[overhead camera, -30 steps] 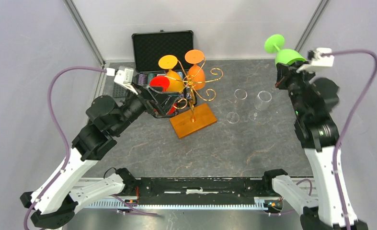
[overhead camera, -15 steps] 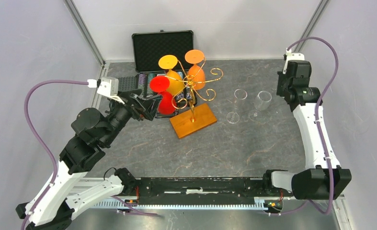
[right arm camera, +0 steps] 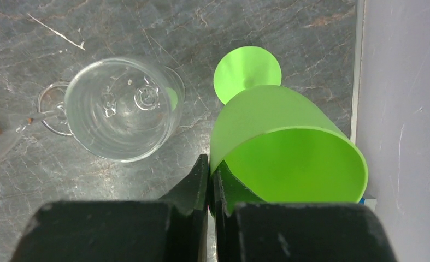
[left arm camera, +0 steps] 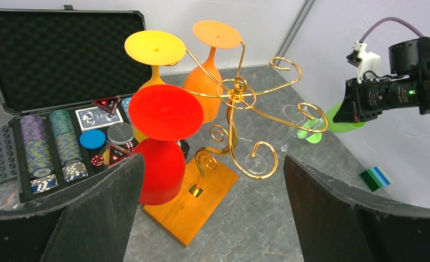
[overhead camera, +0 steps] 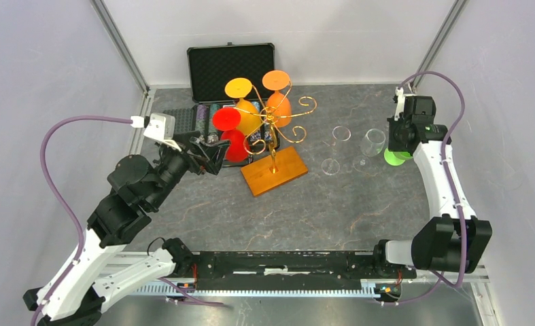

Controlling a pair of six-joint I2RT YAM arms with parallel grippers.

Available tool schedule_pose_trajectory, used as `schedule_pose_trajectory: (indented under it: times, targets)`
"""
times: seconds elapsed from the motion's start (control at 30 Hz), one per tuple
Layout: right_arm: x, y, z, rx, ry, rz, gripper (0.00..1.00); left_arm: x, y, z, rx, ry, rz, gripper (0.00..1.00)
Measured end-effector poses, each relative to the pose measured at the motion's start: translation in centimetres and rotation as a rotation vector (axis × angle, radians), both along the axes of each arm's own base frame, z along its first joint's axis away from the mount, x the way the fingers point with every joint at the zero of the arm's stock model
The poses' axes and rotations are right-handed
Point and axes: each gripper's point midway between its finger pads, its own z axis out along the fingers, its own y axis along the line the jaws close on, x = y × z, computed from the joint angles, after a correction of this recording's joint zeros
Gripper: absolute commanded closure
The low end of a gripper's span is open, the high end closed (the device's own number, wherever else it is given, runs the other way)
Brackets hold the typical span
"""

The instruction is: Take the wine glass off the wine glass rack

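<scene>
The golden wire wine glass rack (overhead camera: 278, 125) stands on its wooden base (overhead camera: 278, 173) at mid-table; it also shows in the left wrist view (left arm camera: 237, 95). A red wine glass (overhead camera: 235, 145), a yellow one (overhead camera: 247, 112) and an orange one (overhead camera: 279, 107) hang from it upside down. My left gripper (overhead camera: 206, 153) is open and empty, just left of the red glass (left arm camera: 158, 169). My right gripper (overhead camera: 397, 139) is shut on the rim of a green wine glass (right arm camera: 289, 147), held tilted and low over the table at the right.
Two clear wine glasses (overhead camera: 341, 134) (overhead camera: 373, 139) stand right of the rack; one (right arm camera: 122, 109) is just left of the green glass. An open black case (overhead camera: 230, 68) of chips (left arm camera: 48, 142) lies behind the rack. A small green-blue brick (left arm camera: 376, 177) lies at the right edge.
My right arm has swung down from high at the back right, bringing the green glass low beside the clear glasses. My left gripper has drawn back leftward from the red glass.
</scene>
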Motion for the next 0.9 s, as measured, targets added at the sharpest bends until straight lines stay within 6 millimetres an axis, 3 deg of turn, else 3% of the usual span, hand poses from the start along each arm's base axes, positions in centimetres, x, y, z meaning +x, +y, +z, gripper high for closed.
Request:
schedule_pose_trajectory:
  times: [0.67, 0.9]
  targets:
    - [-0.5, 0.2, -2.7, 0.012, 0.085, 0.006, 0.85, 0.3, -0.2, -0.7, 0.023, 0.009, 0.003, 0.00]
    - [-0.4, 0.3, -3.3, 0.022, 0.102, 0.012, 0.75, 0.3, -0.2, -0.8, 0.025, 0.011, 0.003, 0.00]
